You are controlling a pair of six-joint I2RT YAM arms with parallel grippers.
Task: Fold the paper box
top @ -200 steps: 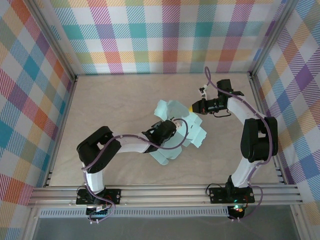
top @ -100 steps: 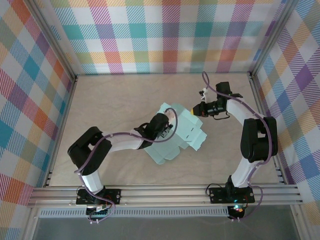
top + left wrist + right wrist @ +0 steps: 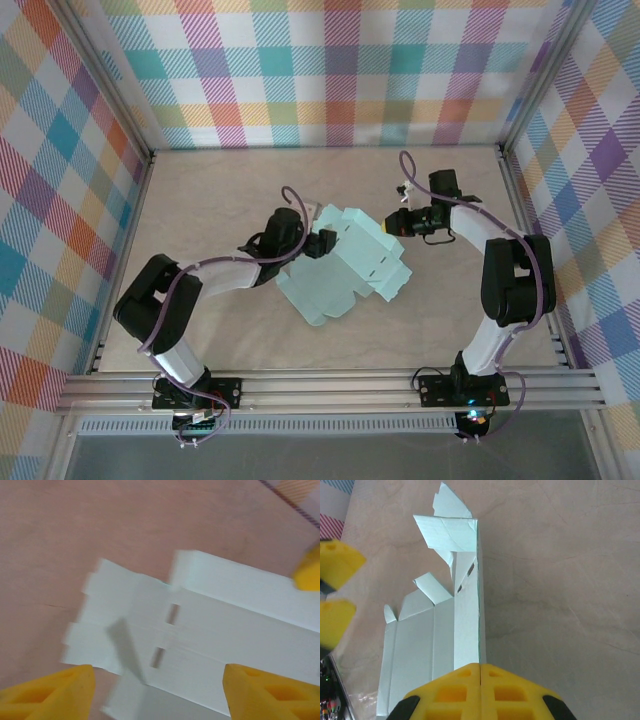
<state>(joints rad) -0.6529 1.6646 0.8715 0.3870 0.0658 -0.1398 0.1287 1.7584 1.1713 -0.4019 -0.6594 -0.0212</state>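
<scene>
The pale mint-green card paper box looks light and floppy, so grip its edges. The right pincer pinches its 2 o'clock edge; the left pincer gapes empty at 9 o'clock.

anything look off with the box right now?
The pale mint-green paper box lies askew, diagonal on the table, mostly a flat sheet. One long panel stands upright, pinched by the right fingers. The flaps at its far end bend at uneven angles. The left fingers are open above it, holding nothing.
</scene>
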